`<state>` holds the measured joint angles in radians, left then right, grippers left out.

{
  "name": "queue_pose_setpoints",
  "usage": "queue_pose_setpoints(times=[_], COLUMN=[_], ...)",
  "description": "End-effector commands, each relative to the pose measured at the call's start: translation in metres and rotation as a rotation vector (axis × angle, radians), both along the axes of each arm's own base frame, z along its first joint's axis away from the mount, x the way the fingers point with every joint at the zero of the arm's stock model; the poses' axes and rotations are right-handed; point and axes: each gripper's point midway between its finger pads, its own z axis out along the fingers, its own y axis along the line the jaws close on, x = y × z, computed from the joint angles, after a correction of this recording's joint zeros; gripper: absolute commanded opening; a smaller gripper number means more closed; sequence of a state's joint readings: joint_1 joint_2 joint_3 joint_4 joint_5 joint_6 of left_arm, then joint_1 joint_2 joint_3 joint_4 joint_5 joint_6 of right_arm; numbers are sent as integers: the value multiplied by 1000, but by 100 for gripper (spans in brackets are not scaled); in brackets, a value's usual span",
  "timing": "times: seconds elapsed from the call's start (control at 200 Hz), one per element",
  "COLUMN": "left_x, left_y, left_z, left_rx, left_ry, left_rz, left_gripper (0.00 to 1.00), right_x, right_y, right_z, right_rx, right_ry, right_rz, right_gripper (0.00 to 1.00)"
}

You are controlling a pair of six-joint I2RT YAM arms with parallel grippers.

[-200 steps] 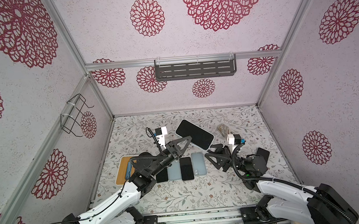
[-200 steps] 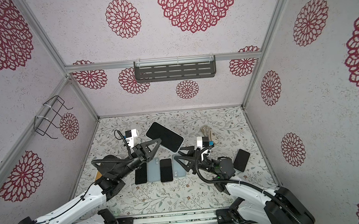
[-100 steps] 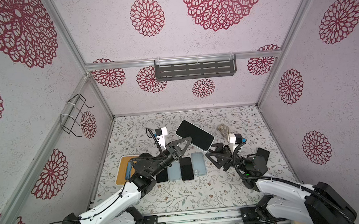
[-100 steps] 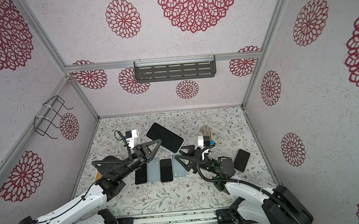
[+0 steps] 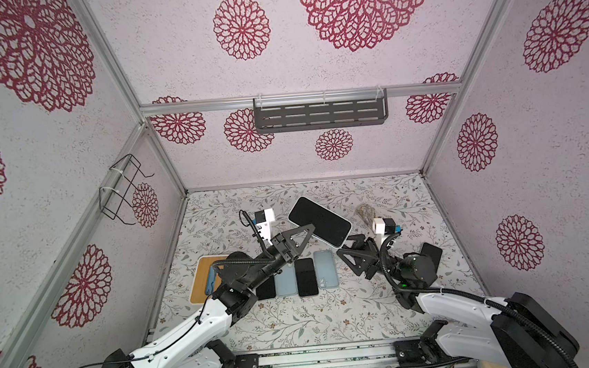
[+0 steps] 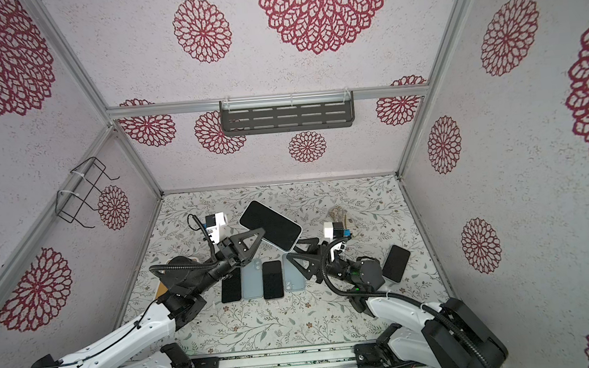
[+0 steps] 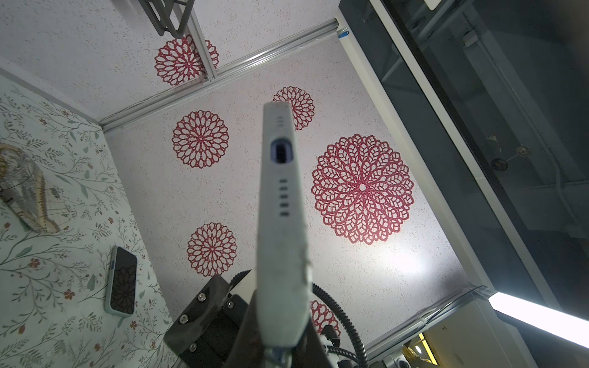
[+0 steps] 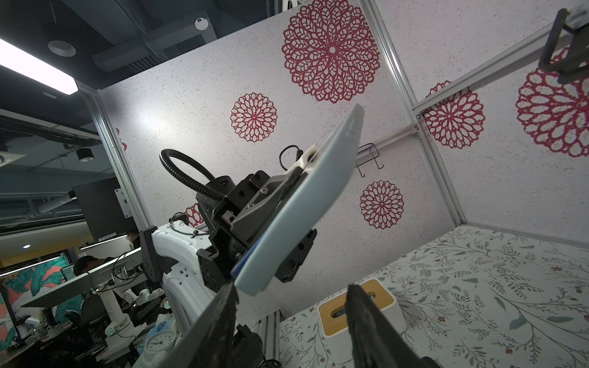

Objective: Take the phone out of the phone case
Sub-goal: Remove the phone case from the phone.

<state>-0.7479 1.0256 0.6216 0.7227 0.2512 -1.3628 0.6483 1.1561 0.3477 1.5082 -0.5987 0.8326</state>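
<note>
Floral worktop (image 5: 296, 321) below. Left claw (image 5: 309, 228) is clamped tight on an edge of the phone (image 5: 319, 220), held aloft, screen up. Right claw (image 5: 343, 246) is half-open and empty at the corner nearest it. We pinch only the phone case (image 8: 306, 207) lip and peel slowly while the left grips firm.

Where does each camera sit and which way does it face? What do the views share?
Top views: both high at the front, looking down on the table; both arms show, left gripper clamping the cased phone, right gripper open beside it.
Left wrist: on the left arm, facing along the phone's port edge toward the right wall; its own gripper barely shows.
Right wrist: on the right arm, facing the phone's pale back and the left arm; its own fingers show.
Shared: every view shows the cased phone.
</note>
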Motion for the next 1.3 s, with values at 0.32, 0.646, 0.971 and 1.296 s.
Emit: queue_pose_setpoints(times=[0.32,0.646,0.971,1.296], left_x=[-7,-7,-4,-3], left_y=[7,5,6,5], left_z=[25,23,19,19], left_rx=[-78,-73,-67,-63], left_ry=[-88,-94,-87,-86], left_rz=[-2,-3,12,17], left_gripper=[0,0,0,0], right_x=[-6,-6,-10,-14], right_y=[-9,-10,-11,-13], right_z=[21,25,29,33], right_rx=[79,101,107,116], right_ry=[-64,-62,-71,-82], right_rz=[11,24,37,39], right_gripper=[57,57,60,61])
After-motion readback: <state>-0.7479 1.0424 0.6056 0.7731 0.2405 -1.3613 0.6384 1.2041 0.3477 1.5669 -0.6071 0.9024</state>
